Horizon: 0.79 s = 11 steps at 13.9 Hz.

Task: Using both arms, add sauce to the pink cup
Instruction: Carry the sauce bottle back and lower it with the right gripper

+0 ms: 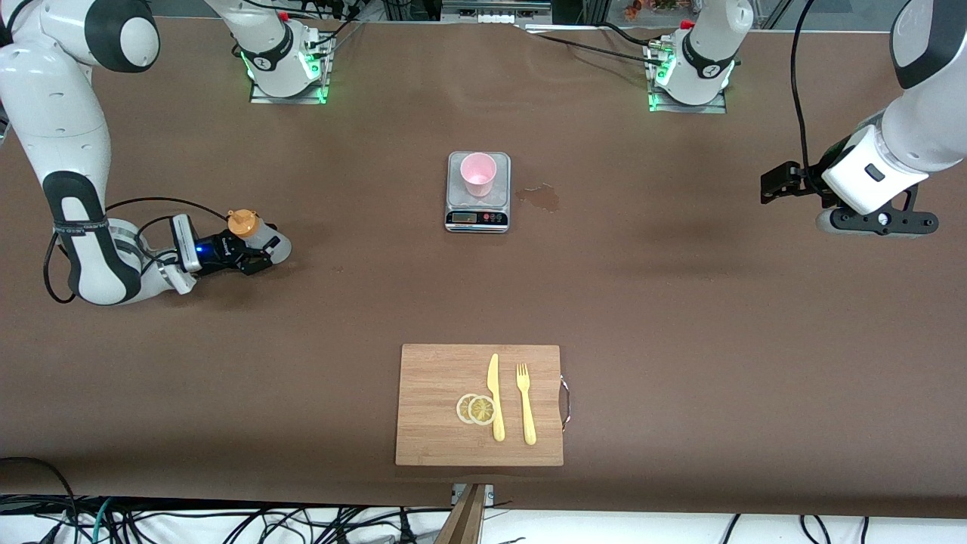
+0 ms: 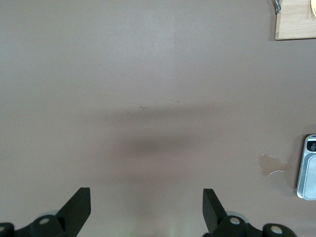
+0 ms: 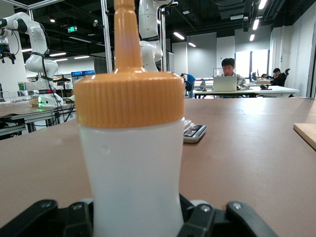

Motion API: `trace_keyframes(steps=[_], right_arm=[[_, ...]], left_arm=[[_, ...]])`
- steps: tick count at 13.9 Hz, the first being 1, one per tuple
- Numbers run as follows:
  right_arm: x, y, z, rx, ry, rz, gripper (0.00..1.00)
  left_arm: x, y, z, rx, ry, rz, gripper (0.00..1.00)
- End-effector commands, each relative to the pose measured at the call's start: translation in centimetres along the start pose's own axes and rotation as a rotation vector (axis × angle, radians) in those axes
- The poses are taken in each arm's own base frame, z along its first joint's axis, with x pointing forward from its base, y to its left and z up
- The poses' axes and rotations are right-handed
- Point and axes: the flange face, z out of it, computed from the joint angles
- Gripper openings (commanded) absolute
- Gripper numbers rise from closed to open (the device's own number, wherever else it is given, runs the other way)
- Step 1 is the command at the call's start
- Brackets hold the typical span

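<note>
your right gripper sits low at the table near the right arm's end, its jaws either side of the sauce bottle. in the right wrist view the bottle fills the space between the jaws, standing upright with the orange nozzle pointing up, so its long axis is vertical and crosses the jaws squarely. whether the fingers are actually pressing the bottle's sides or just bracketing it, you cannot tell.

the pink cup stands upright on the scale at mid-table, well apart from the bottle, toward the left arm's end from it. that sideways gap is what your next move probably turns on: the bottle would need carrying that way and tipping so the nozzle comes over the rim.

your left gripper hangs over bare table toward its own end, jaws spread wide and empty, waiting. neither arm is close to the cup.
</note>
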Motion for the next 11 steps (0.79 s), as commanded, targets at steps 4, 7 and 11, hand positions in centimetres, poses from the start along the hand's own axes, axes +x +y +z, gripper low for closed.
trace_keyframes(steps=[4, 7, 11], right_arm=[[-1.6, -0.2, -1.1, -0.017, 0.021, 0.007, 1.00], [-0.5, -0.5, -3.7, -0.031, -0.004, 0.006, 1.00], [2.2, -1.1, -7.4, 0.001, -0.074, -0.008, 1.00]], left_arm=[[0.1, 0.1, -0.6, -0.021, -0.005, 0.016, 1.00], [0.1, 0.2, -0.6, -0.023, -0.005, 0.017, 1.00], [0.1, 0.1, -0.6, -0.021, -0.005, 0.017, 1.00]])
